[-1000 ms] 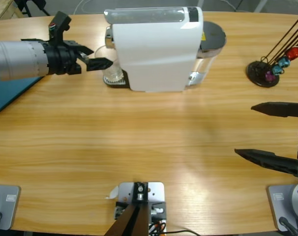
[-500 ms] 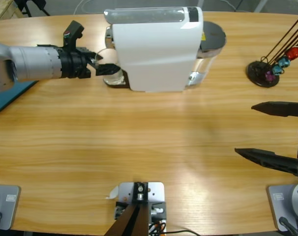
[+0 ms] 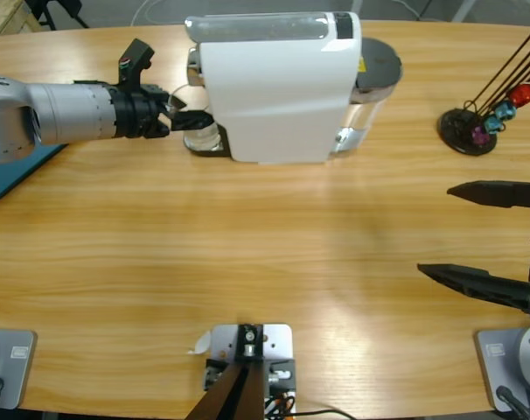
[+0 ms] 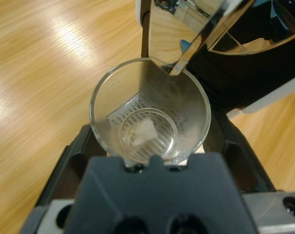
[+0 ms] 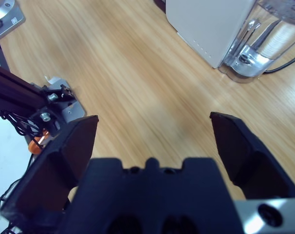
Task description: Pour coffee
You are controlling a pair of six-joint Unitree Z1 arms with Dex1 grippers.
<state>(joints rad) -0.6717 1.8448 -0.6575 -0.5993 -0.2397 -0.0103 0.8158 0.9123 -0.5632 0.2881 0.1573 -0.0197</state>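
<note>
- The left tool (image 3: 188, 120) reached in from nine o'clock, its jaws spread either side of the glass (image 4: 150, 117); whether they pressed it could not be told.
- The glass stood empty on the drip tray beneath the spout (image 4: 184, 36) of the coffee machine (image 3: 278, 87), at eleven o'clock on the counter (image 3: 247, 245).
- It looked light, rigid, slick and breakable; a gentle hold low on the wall would likely suit.
- Against half a second earlier, the left tool had edged slightly closer around the glass.
- The right tool (image 3: 479, 234), at four o'clock, stayed wide apart and holding nothing.
</note>
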